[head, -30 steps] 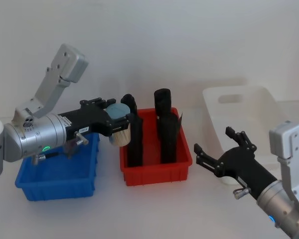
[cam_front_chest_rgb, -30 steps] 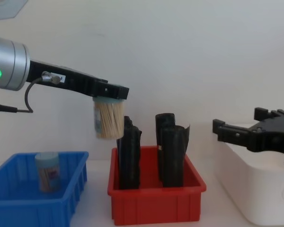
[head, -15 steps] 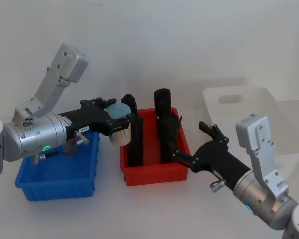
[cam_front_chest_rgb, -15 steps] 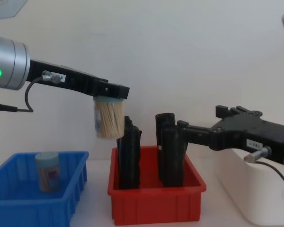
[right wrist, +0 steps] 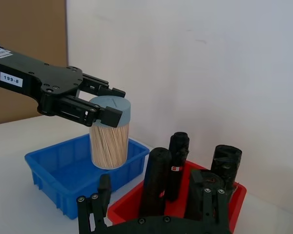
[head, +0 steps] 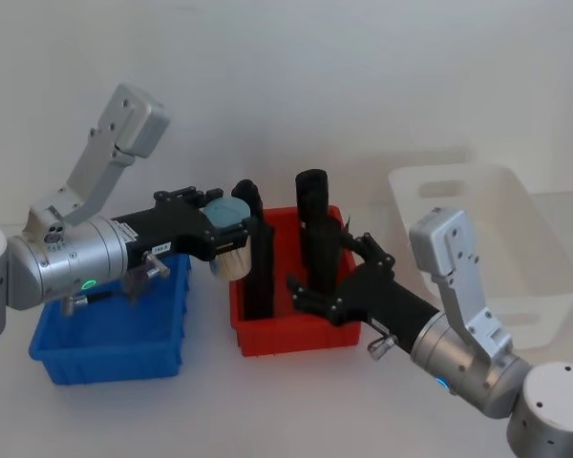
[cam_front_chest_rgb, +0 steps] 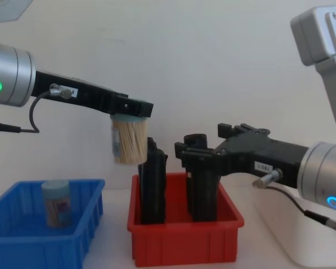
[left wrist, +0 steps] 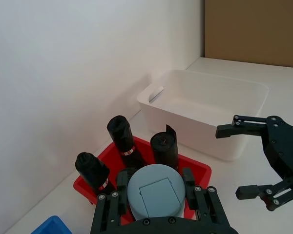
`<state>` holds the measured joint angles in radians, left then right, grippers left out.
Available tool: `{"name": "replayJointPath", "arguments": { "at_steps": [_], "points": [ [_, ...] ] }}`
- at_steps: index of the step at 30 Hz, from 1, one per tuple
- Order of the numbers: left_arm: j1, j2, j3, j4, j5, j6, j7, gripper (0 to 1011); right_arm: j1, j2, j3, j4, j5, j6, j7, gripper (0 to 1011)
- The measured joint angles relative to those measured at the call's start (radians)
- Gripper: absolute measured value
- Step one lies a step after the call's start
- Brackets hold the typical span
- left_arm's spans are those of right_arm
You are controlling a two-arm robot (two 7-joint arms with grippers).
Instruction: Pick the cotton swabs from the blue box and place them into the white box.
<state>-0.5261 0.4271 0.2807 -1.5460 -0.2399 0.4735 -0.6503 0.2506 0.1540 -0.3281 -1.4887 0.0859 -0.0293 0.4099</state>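
My left jaws are clenched on the lid of a cotton swabs jar [head: 232, 261], held aloft left of centre in the head view, above the red bin's [head: 301, 336] left edge. A second jar [cam_front_chest_rgb: 56, 203] stands in the blue box [head: 110, 361], lower left. My right jaws are spread wide and empty, mid-frame at the black rolls [head: 315, 239]. The white box [head: 458, 205] sits at the right.
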Motion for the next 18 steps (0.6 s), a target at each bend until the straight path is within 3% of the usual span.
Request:
{"name": "replayJointPath", "arguments": {
  "at_steps": [18],
  "points": [
    [0.0,0.0,0.0,0.0,0.0,0.0,0.0,670,0.096,-0.066,-0.029,0.116,-0.001,-0.025,0.068,1001]
  ]
}}
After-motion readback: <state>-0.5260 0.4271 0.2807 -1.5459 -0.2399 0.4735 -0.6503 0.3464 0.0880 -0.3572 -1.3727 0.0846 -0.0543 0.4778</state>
